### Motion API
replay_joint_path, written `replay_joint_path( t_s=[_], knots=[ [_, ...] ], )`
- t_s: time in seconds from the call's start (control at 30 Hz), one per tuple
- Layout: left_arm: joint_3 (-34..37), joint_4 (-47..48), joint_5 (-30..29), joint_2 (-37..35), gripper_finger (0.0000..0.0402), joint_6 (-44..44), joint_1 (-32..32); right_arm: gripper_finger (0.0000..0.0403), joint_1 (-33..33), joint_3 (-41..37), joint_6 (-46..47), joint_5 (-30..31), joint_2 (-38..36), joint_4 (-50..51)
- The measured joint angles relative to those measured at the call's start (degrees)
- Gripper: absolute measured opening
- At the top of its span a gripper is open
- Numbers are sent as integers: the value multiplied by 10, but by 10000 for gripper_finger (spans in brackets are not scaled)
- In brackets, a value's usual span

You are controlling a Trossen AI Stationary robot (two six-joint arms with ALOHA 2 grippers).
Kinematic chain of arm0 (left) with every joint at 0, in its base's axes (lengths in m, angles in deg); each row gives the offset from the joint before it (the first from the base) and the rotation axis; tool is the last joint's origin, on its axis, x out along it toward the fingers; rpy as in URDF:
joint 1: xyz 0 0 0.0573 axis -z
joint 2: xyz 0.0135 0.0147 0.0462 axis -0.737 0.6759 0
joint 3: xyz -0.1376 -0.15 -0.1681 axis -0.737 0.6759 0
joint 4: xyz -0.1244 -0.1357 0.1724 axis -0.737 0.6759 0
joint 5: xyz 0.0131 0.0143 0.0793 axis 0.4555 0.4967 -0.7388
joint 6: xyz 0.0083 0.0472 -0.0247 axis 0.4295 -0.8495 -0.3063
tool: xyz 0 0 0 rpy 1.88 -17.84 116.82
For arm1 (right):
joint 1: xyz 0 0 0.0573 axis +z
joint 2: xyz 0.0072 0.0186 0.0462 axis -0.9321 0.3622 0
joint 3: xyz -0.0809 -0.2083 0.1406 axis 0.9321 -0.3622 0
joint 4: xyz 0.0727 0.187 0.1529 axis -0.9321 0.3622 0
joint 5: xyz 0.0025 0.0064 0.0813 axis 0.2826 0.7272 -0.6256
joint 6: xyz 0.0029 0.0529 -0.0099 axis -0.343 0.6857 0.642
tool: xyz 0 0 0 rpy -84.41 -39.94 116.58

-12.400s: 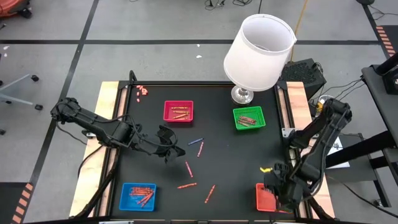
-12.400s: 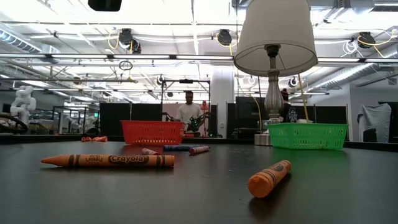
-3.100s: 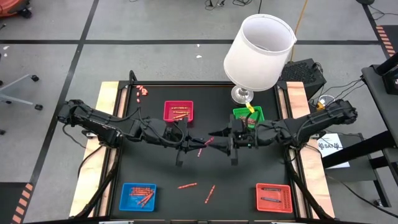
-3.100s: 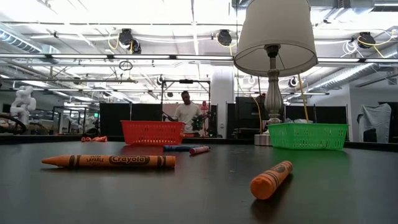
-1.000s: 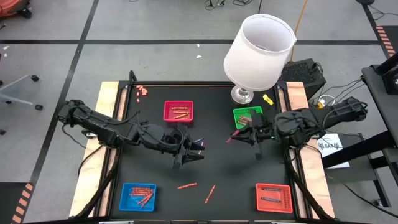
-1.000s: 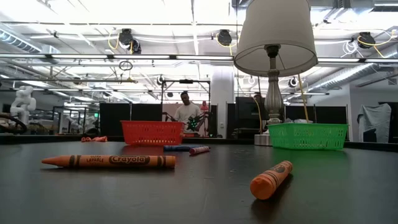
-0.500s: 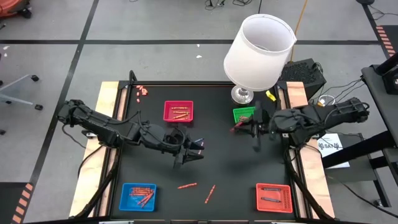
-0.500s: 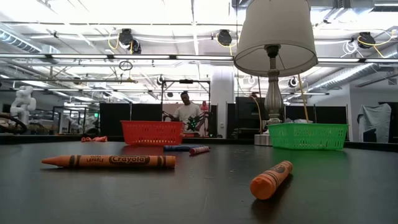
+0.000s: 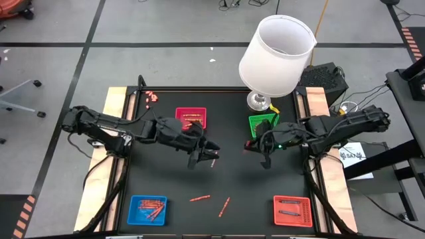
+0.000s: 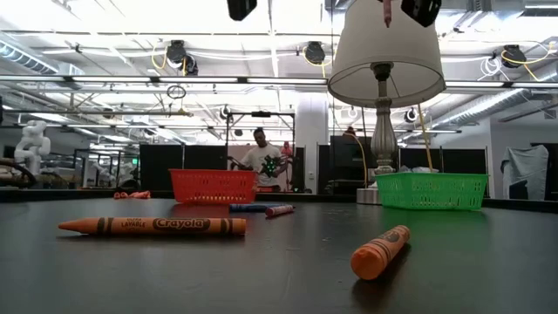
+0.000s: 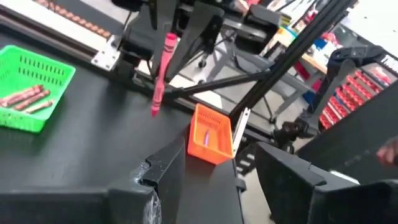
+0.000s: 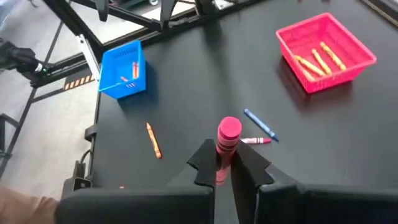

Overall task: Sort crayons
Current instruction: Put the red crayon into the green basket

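Most of the sorting looks done, as far as can be judged: crayons already lie in the pink tray [image 9: 190, 118], the green tray [image 9: 261, 124], the blue tray [image 9: 147, 208] and the orange-red tray [image 9: 292, 210], though whether each holds the right colours cannot be told from here. Taking the lamp [image 9: 275, 56] at the far edge of the worktop [image 9: 242, 186] as the landmark, what is left loose lies well out from it on the black surface: two orange crayons [image 9: 200, 198] towards the near edge, between the blue and orange-red trays, and a blue crayon [image 12: 259, 122] with a small pink one [image 12: 254, 141] beside it near the middle. A few more small pieces [image 9: 152, 97] sit at the far corner, away from the lamp past the pink tray; what they are is too small to tell. The right tool [image 9: 250, 145] hangs in the air just in front of the lamp's base, beside the green tray, its fingers closed narrow on a pink crayon [image 12: 225, 144], the arm stretched in from the right edge. The left tool [image 9: 207, 153] hovers farther from the lamp, over the middle of the worktop near the pink tray, its fingers spread wide and holding nothing, pointing towards the right one.
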Motion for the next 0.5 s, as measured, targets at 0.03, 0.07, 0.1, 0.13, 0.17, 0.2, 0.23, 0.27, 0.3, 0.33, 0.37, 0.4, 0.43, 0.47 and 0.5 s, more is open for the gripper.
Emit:
replay_joint_path(
  t_s=[0.03, 0.07, 0.1, 0.13, 0.17, 0.2, 0.23, 0.27, 0.3, 0.33, 0.37, 0.4, 0.43, 0.47, 0.5],
  knots=[
    [0, 6, 14, 0, 196, -2, -7, 9, 0, 0, 7, 1, 1, 3],
    [0, 13, 29, 0, 196, -2, -12, 9, 0, 0, 11, 1, 2, 5],
    [0, 24, 42, -3, 196, -2, -17, 9, -2, 0, 13, 6, 2, 5],
    [0, 37, 52, -5, 196, -2, -20, 9, -3, 0, 14, 15, 3, 5],
    [0, 46, 59, -8, 196, -2, -24, 9, -4, 0, 18, 26, 3, 6],
    [0, 55, 64, -9, 196, -3, -26, 9, -4, 0, 27, 38, 3, 9],
    [0, 67, 72, -10, 196, -3, -29, 9, -4, 0, 41, 51, 1, 18],
    [0, 83, 77, -13, 196, -3, -32, 9, -4, 0, 55, 62, -1, 31],
    [0, 102, 81, -15, 196, -6, -35, 9, -4, 0, 70, 72, -3, 44],
    [0, 114, 82, -18, 196, -8, -38, 9, -4, 0, 85, 80, -6, 54],
    [0, 124, 82, -21, 196, -14, -40, 9, -4, 0, 97, 89, -10, 67],
    [0, 139, 82, -27, 196, -20, -41, 9, -4, 0, 108, 94, -13, 81],
    [0, 156, 82, -32, 196, -28, -41, 9, -4, 0, 116, 103, -17, 89],
    [0, 166, 82, -34, 196, -36, -42, 9, -4, 0, 120, 106, -24, 94],
    [0, 171, 83, -37, 196, -43, -43, 9, -4, 0, 121, 114, -30, 102]
  ],
)
